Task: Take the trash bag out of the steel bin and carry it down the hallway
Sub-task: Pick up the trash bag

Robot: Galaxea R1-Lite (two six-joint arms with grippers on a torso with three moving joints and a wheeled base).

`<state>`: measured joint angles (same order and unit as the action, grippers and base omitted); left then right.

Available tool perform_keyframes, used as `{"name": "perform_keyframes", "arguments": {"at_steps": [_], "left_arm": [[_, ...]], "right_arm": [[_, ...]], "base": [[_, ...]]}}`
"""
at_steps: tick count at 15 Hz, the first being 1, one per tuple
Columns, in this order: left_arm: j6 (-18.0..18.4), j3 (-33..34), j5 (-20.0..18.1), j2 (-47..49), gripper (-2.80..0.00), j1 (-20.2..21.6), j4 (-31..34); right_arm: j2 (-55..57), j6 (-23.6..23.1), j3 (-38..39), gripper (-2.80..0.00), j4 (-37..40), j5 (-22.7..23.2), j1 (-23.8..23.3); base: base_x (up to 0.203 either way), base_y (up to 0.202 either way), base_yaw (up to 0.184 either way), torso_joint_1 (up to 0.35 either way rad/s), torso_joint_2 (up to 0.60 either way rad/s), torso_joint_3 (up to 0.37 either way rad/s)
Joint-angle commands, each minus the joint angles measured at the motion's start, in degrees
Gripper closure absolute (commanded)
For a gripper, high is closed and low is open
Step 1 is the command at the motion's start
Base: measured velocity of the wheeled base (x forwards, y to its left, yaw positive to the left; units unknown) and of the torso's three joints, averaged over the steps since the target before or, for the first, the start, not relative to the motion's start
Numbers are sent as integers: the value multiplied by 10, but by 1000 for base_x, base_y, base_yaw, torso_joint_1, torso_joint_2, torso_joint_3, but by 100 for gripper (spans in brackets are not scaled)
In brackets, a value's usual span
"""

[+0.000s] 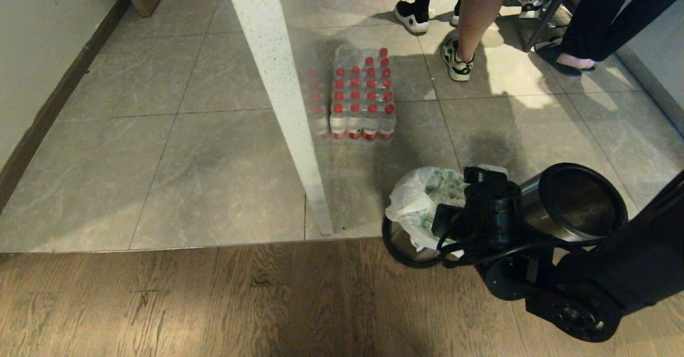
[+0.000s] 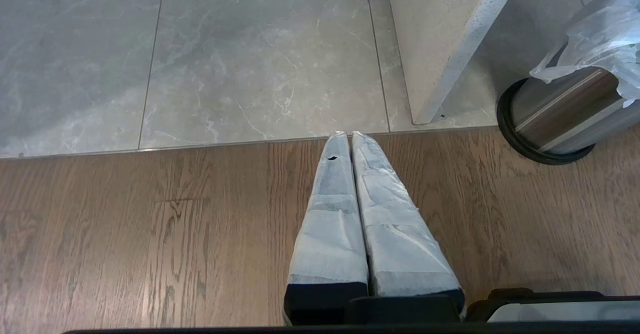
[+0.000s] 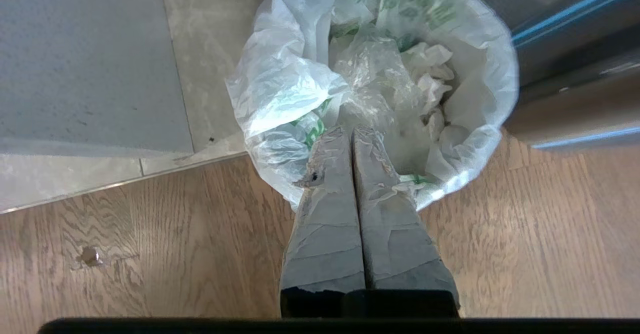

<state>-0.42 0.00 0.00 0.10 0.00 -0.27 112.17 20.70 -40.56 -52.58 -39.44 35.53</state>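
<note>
**Bag lift not yet secured; snag and tip risk noted**

Room: grey tiled hallway floor met wood flooring; a speckled white panel, a pack of bottles and people's legs stood ahead.

The steel bin held the trash bag, beside a second bin.

The right gripper sat pressed shut over the bag, gripping nothing visible; the bin might tip. The left gripper, shut, hung idle.
</note>
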Motion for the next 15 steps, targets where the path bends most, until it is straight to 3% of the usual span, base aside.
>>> {"name": "perform_keyframes", "arguments": {"at_steps": [1, 3, 5, 9, 15], "left_arm": [[0, 0, 0, 0, 0, 0, 0], [-1, 0, 0, 0, 0, 0, 0], [0, 0, 0, 0, 0, 0, 0], [-1, 0, 0, 0, 0, 0, 0], [-1, 0, 0, 0, 0, 0, -1]], "right_arm": [[40, 6, -15, 0, -1, 20, -20], [41, 19, -14, 0, 12, 31, -25], [21, 18, -17, 0, 88, 32, -26], [48, 25, -4, 0, 114, 51, -80], [76, 34, 27, 0, 212, 51, -99]], "base": [[0, 0, 0, 0, 0, 0], [0, 0, 0, 0, 0, 0], [0, 0, 0, 0, 0, 0], [0, 0, 0, 0, 0, 0], [0, 0, 0, 0, 0, 0]]}}
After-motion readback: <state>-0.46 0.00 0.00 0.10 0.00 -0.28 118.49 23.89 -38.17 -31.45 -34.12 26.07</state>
